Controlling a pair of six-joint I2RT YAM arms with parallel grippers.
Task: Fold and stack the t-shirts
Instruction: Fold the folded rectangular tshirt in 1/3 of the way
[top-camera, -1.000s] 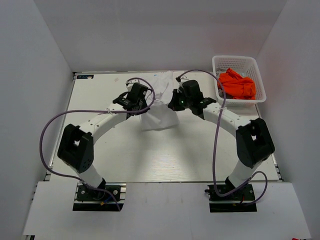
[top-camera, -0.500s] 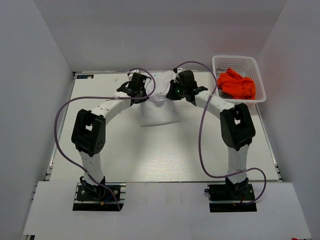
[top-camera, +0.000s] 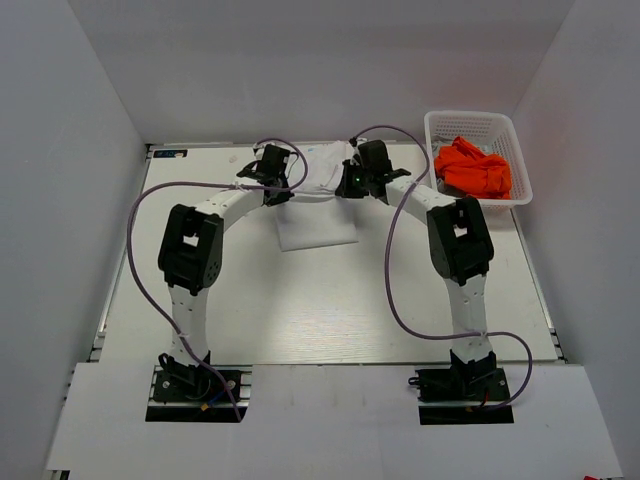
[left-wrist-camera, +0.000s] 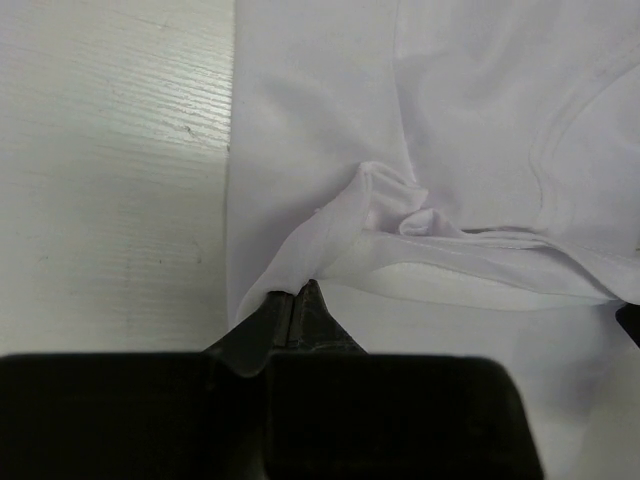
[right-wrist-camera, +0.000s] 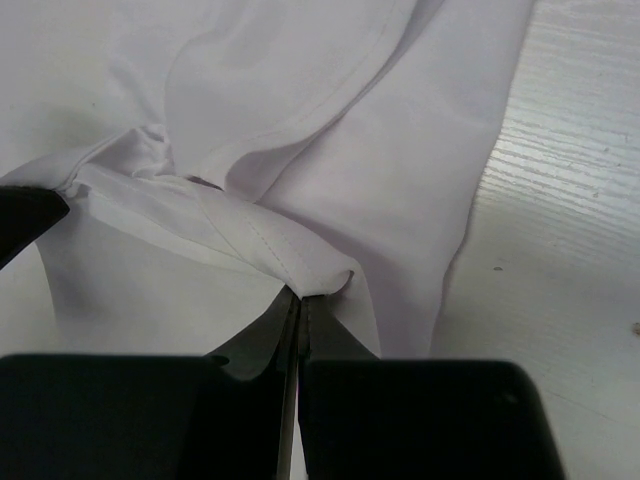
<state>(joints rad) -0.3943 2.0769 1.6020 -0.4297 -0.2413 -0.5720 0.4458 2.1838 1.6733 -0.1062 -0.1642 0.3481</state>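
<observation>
You are partway through the first shirt, as far as these views show. The white t-shirt (top-camera: 318, 222) lies at the far middle of the surface (top-camera: 300, 310), and both arms reach out over it. Your left gripper (left-wrist-camera: 297, 293) is pinched tight on a bunched hem at the shirt's left side, and your right gripper (right-wrist-camera: 300, 293) is clamped the same way on a stitched fold at its right side. The held edge is lifted over the cloth beneath, so I judge a lengthwise fold is under way and not yet laid down. Whether the sleeves are already tucked in I cannot tell. The orange t-shirt (top-camera: 475, 168) sits crumpled in the white lattice basket (top-camera: 470, 121) at the far right corner, unfolded, so it has yet to be taken out, folded and stacked on the white one. Nothing lies on the white shirt itself. Mind the purple cables (top-camera: 400, 250) looping off each arm near the cloth, and the basket close beside your right arm.
</observation>
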